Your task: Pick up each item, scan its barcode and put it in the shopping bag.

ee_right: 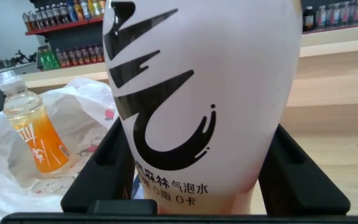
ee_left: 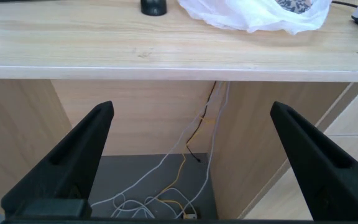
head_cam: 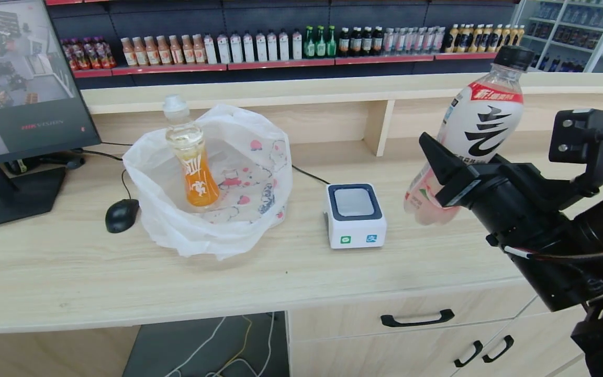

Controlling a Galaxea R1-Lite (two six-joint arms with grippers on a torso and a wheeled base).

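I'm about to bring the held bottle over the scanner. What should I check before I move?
1. Grip: right gripper shut on the white-label bottle: ok.
2. Barcode turned toward the scanner: cannot tell.
3. Top window of the scanner uncovered: ok.
4. Stretch of counter between bottle and scanner free: ok.
5. Mouth of the shopping bag open, room beside the orange bottle: ok.
6. Idle left gripper open, just above counter level: ok.

Black-stroked white bottle, orange bottle, pink-printed white bag

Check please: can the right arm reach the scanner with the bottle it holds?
Probably yes: the right end effector grips the white bottle just beside the scanner, and the way over the counter between them looks free.
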